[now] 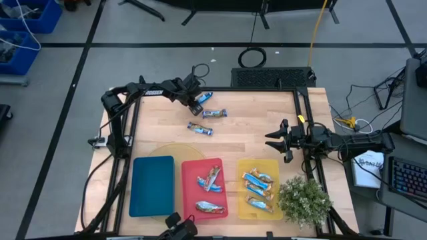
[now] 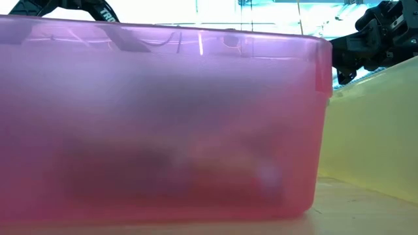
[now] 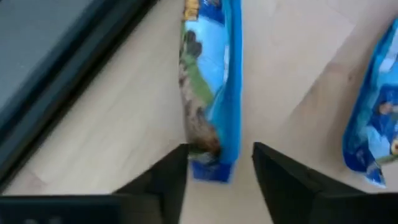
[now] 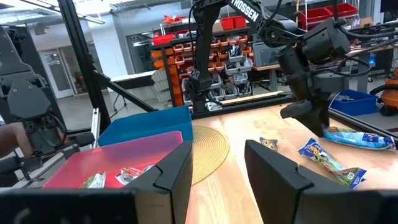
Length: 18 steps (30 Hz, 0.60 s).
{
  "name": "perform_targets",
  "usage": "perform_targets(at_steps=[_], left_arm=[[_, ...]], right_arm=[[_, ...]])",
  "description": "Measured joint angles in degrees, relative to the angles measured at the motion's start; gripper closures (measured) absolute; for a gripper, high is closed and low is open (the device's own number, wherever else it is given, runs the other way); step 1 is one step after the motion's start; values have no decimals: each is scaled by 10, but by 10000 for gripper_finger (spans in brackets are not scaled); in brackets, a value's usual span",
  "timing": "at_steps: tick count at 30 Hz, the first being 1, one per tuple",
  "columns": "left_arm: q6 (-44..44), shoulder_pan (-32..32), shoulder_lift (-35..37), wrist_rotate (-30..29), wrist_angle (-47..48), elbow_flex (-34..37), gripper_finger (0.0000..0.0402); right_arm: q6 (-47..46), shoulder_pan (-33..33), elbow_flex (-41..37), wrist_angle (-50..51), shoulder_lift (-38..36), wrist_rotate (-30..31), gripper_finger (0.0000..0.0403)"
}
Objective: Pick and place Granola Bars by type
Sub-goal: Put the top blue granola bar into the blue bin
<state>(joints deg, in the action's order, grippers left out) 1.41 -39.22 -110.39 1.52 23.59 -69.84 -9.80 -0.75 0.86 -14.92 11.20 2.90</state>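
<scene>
L gripper [image 3: 219,163] hovering, fingers apart, straddling granola bar [image 3: 208,87] end; light, crinkly, slippery wrapper—grab mid-body. R gripper [image 4: 214,165] idling, unclenched.

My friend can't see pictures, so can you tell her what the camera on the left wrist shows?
A blue granola bar lies on the wooden table, its near end between the left gripper's two open dark fingers. A second blue bar lies off to one side, and a dark frame bar crosses one corner.
</scene>
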Motion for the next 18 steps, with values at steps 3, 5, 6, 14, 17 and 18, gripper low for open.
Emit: perform_targets(at_steps=[3,5,6,14,17,18], left_arm=[[9,0,0,0,4,0,286],[18,0,0,0,3,0,344],[22,0,0,0,2,0,369],[30,22,32,-36,8,0,398],[30,47,82,-57,37,0,399],[30,57,102,-64,55,0,399]], right_arm=[[0,0,0,0,0,0,266],[0,0,0,0,0,0,266],[0,0,0,0,0,0,266],[0,0,0,0,0,0,266],[0,0,0,0,0,0,266],[0,0,0,0,0,0,266]])
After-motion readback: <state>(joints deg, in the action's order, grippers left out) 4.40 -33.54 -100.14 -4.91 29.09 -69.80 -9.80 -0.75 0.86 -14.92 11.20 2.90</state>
